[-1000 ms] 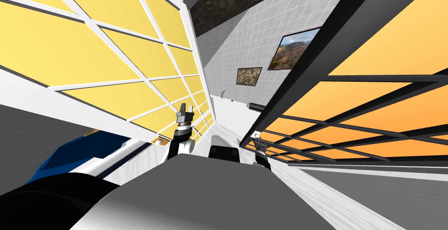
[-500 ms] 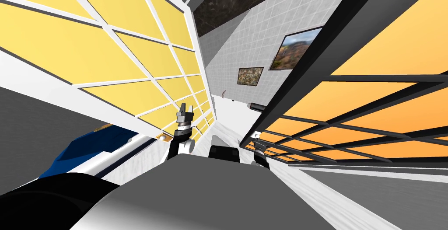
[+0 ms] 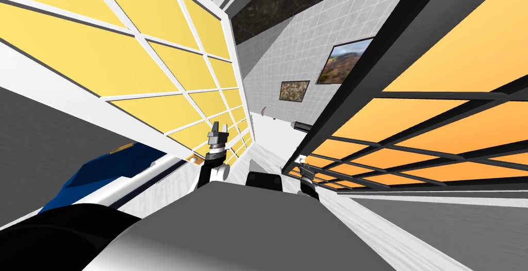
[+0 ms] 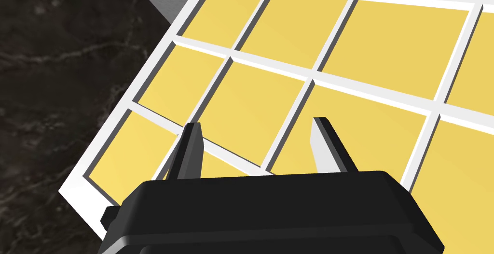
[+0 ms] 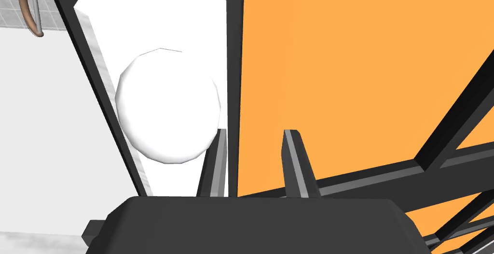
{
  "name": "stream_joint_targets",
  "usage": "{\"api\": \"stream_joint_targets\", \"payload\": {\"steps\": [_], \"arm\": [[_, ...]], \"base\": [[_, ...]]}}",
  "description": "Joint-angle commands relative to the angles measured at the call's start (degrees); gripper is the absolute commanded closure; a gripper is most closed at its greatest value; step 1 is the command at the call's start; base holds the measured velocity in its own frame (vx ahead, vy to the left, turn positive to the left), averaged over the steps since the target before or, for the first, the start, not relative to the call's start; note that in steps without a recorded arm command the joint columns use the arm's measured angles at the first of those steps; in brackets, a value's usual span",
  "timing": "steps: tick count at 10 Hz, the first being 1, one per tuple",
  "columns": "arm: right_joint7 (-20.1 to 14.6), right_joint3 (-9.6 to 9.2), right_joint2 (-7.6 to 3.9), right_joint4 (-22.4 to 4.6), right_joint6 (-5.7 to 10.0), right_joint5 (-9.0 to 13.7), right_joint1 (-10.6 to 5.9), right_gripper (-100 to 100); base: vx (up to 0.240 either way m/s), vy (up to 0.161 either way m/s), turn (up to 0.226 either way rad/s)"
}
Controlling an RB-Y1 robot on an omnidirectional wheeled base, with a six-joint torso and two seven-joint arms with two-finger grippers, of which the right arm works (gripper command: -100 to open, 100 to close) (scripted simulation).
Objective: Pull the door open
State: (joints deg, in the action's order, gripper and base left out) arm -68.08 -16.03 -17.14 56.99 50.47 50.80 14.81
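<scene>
A door with orange panes and a black frame (image 3: 438, 123) slants across the right of the head view. My right gripper (image 3: 304, 168) sits at its near lower corner. In the right wrist view the right gripper (image 5: 255, 133) has its fingers drawn close together, astride the door's black edge bar (image 5: 235, 72), with the orange pane (image 5: 337, 72) beside it. My left gripper (image 3: 220, 126) is raised in front of a second door with yellow panes and a white frame (image 3: 129, 62). The left gripper (image 4: 256, 123) is open and holds nothing, a little off the yellow panes (image 4: 337, 38).
A white rounded thing (image 5: 169, 106) shows past the black edge bar. A grey tiled wall ahead carries two pictures (image 3: 294, 89) (image 3: 343, 61), a brown hook (image 3: 263, 111) and a dark cylinder (image 3: 303, 125). A blue thing (image 3: 98, 172) lies low on the left under the yellow door.
The yellow door's far edge has slid right in the head view, and more grey wall and blue thing show beneath it. Both grippers and the orange door have barely shifted.
</scene>
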Motion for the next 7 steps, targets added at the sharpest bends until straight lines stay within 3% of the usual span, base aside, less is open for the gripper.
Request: {"api": "stream_joint_targets", "payload": {"steps": [1, 5, 7], "arm": [[0.39, 0.52, -0.55, 1.82, -2.38, 0.56, -0.82, -100], [0.72, 1.12, -1.08, 2.85, -4.26, 1.14, -1.13, -100], [1.04, 1.71, -1.60, 3.88, -6.13, 1.73, -1.44, -100]], "base": [[-0.005, 0.021, -0.076], [-0.001, 0.027, -0.015], [0.001, 0.027, -0.024]]}}
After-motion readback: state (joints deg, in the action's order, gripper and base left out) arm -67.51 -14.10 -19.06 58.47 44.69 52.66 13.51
